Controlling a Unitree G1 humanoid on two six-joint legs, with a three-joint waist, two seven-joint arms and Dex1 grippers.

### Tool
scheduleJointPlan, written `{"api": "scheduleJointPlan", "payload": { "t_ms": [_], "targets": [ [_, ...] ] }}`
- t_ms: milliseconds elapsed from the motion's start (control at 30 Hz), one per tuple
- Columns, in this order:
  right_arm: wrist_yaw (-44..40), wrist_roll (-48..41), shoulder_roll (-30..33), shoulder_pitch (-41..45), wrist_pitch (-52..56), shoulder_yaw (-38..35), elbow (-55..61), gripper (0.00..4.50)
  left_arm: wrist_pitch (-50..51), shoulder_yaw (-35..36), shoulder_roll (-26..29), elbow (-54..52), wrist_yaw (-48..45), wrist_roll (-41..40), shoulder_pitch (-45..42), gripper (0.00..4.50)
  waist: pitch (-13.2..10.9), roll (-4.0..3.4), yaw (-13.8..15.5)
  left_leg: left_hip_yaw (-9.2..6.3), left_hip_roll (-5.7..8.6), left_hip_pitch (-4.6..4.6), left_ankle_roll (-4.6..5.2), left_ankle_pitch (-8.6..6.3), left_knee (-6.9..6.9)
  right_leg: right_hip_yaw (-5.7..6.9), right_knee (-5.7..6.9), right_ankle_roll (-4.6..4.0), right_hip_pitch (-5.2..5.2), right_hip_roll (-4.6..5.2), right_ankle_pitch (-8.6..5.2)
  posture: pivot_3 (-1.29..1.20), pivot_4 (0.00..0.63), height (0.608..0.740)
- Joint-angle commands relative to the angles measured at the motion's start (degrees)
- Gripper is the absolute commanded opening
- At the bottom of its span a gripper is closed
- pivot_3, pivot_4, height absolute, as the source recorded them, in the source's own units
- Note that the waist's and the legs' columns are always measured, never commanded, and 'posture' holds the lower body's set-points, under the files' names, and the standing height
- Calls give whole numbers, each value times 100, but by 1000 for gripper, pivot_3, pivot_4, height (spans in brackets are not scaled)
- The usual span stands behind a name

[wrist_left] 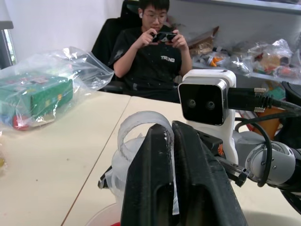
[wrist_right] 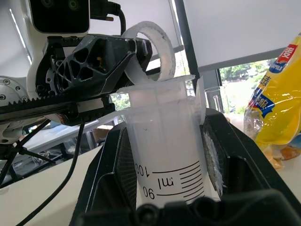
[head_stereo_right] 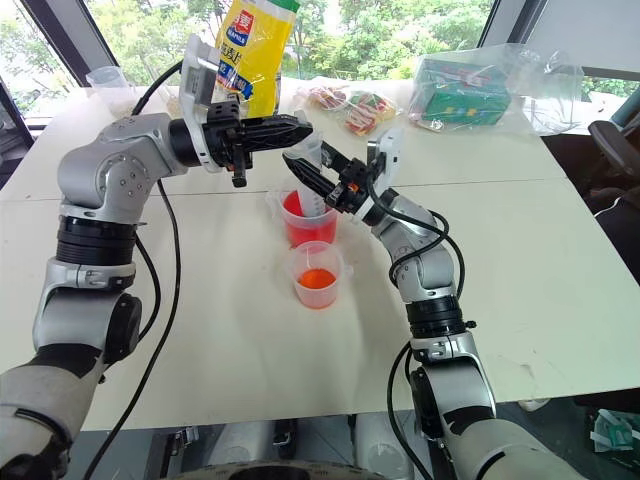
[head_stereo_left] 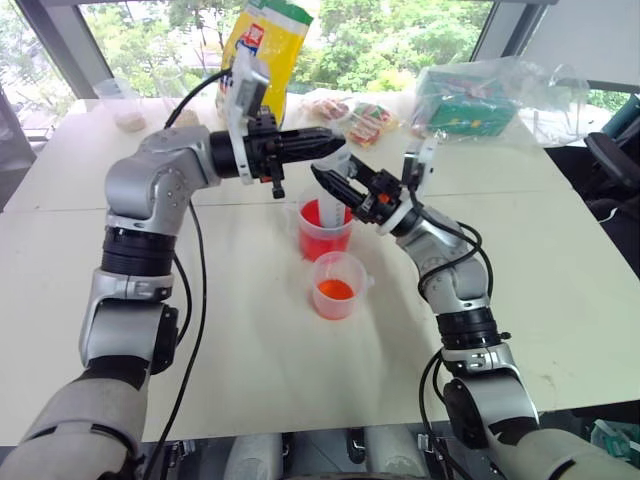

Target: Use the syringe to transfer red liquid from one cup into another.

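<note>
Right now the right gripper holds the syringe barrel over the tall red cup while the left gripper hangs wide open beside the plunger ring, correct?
Not quite. The left gripper is not open: the left wrist view shows its fingers shut on the plunger ring. The rest holds: the right gripper clamps the syringe barrel over the tall red cup.

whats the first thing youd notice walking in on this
Both grippers meet over the middle of the white table: the right gripper is shut on the syringe barrel, standing in the tall all-red cup, and the left gripper is shut on its white plunger ring. Just in front sits the shorter cup, red only low down.
</note>
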State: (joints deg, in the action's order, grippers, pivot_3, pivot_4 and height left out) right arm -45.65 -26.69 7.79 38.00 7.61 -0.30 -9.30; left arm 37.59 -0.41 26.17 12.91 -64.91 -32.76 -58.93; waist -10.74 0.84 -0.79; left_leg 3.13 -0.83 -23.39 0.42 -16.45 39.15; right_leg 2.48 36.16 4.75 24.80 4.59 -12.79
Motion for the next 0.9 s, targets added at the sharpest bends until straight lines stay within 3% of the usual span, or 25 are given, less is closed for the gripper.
{"api": "scheduleJointPlan", "payload": {
  "t_ms": [33,900],
  "targets": [
    [-14,-43,-68,119,-84,-4,136,1613,-179,-1,-61,-76,-97,12,-259,10,0,0,1,0,0,0,0,0,0,0,0,0,0,0,0,0,150,740],
    [-211,-27,-70,-43,47,154,-78,1613,-516,330,-33,261,43,57,-854,10,0,0,-2,1,0,0,0,0,0,0,0,0,0,0,0,0,150,740]
  ]
}}
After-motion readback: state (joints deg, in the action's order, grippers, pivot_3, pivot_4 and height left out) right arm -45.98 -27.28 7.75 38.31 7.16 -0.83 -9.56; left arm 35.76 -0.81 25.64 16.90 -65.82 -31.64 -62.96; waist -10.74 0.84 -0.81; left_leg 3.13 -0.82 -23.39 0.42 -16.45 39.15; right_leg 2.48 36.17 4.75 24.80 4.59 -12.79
